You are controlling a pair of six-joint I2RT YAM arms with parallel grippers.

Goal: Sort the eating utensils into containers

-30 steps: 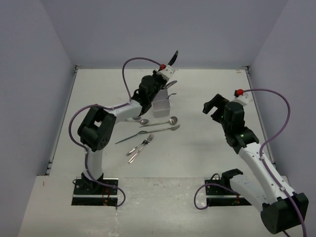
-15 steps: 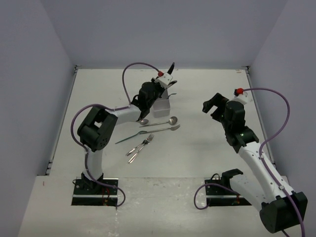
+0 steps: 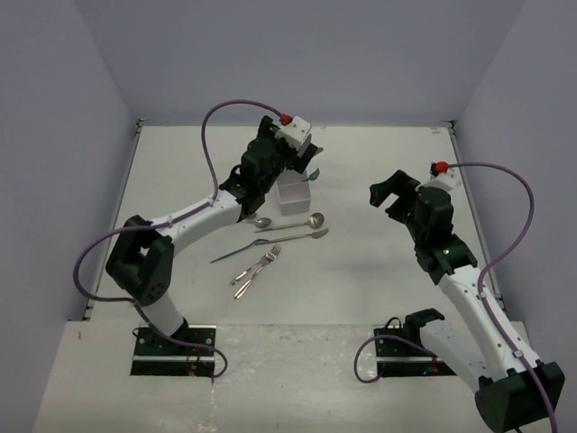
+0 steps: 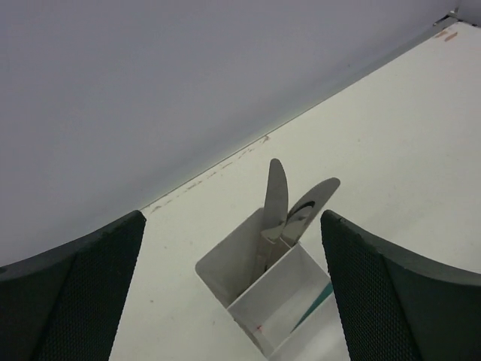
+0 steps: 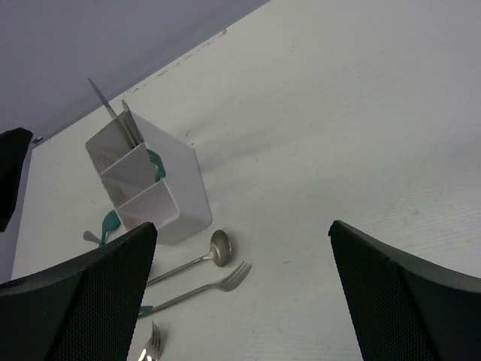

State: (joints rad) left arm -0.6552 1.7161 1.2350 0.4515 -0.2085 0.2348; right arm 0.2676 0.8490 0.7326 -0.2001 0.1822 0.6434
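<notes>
Top external view, read outward from the arm bases.

- Nearest: two or so forks (image 3: 257, 268) lie together on the table (image 3: 379, 298), well to the near side of the box (image 3: 293, 194).
- Next out: a teal piece (image 3: 233, 253), type not clear. A silver fork (image 3: 302, 235) lies almost end-on to it.
- Just near of the box: a long spoon (image 3: 297, 222) and a short spoon (image 3: 260, 221).
- The right wrist view adds a teal spoon (image 5: 110, 222), flat on the table just beside the box.
- Right gripper (image 3: 388, 188): level with the box and well apart to its right. Jaws are spread wide, with nothing in them.
- Box contents: the far compartment holds two knives (image 4: 276, 197), standing and leaning together. The middle compartment holds one teal utensil (image 4: 316, 304). The near compartment shows nothing in the right wrist view.
- Left gripper (image 4: 231, 226): above the box, over its far end. Jaws are fully apart, with nothing between them.

Progress (judgement): about a third done. Three pieces are in the box and at least six lie loose, all on its near and left sides. Knives look mostly handled. What is left is mainly spoons and forks, and the near compartment is free for one of those kinds. The teal piece needs identifying before it is placed. Both arms are free to pick, and the loose pieces lie closer to the left arm.
</notes>
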